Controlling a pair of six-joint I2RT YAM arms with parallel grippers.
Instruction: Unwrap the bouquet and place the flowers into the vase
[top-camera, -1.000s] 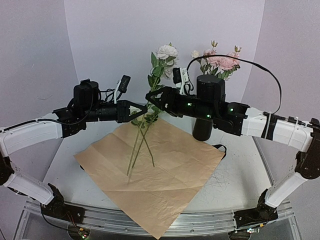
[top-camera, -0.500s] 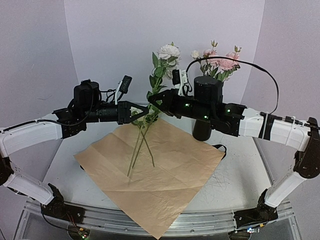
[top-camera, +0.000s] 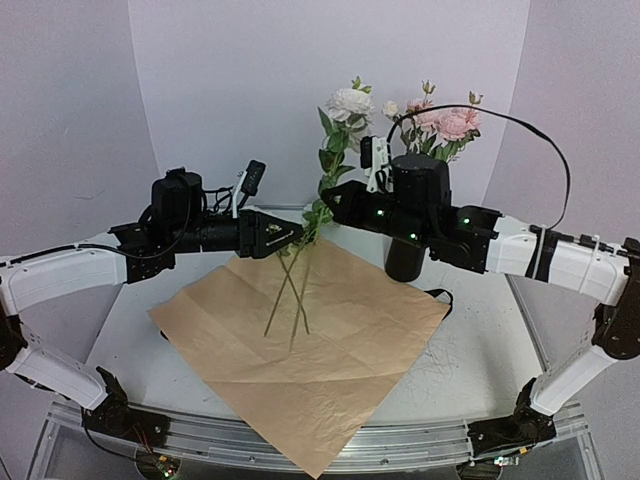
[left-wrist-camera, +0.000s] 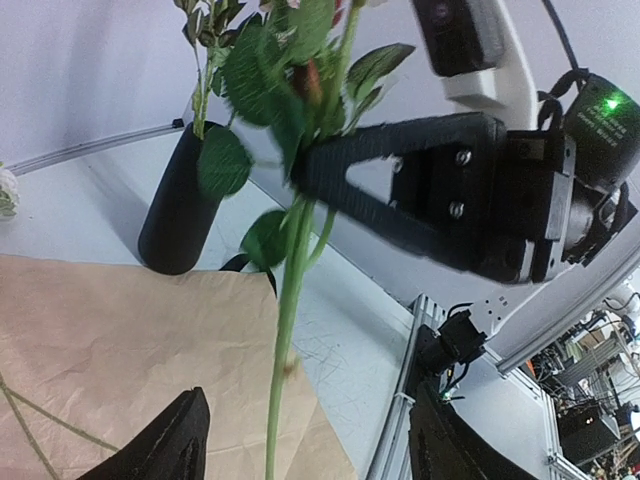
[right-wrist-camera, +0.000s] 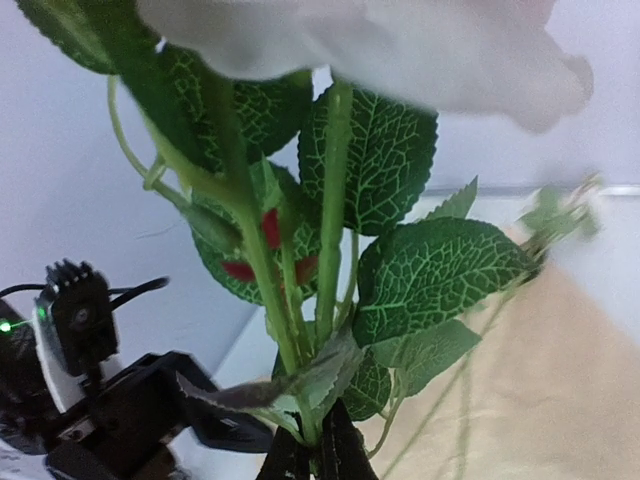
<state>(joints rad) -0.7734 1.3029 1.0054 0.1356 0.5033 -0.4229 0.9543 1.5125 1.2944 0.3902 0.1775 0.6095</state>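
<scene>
Flowers (top-camera: 330, 160): stems pinched under the leaves by the right tool (top-camera: 322, 207), near upright, tips slanting down-left onto the paper (top-camera: 340, 340); left tool (top-camera: 292, 236) spread around them lower down; vase (top-camera: 405, 262) stands just right of them, toward the tabletop (top-camera: 480, 350) far edge, right arm nearer.

Soft, bright, even light fills every view, leaving only faint shadows on the tan paper (top-camera: 330, 330) below the left pincer (top-camera: 292, 236). Just above the right pincer (right-wrist-camera: 312, 455), the flowers (right-wrist-camera: 330, 250) have sharp leaves (right-wrist-camera: 385, 160) but a washed-out, blurred white bloom (right-wrist-camera: 370, 40). Between the left pincer's fingers (left-wrist-camera: 165, 445) the stem (left-wrist-camera: 285, 330) smears, and straight edges bow outward.
</scene>
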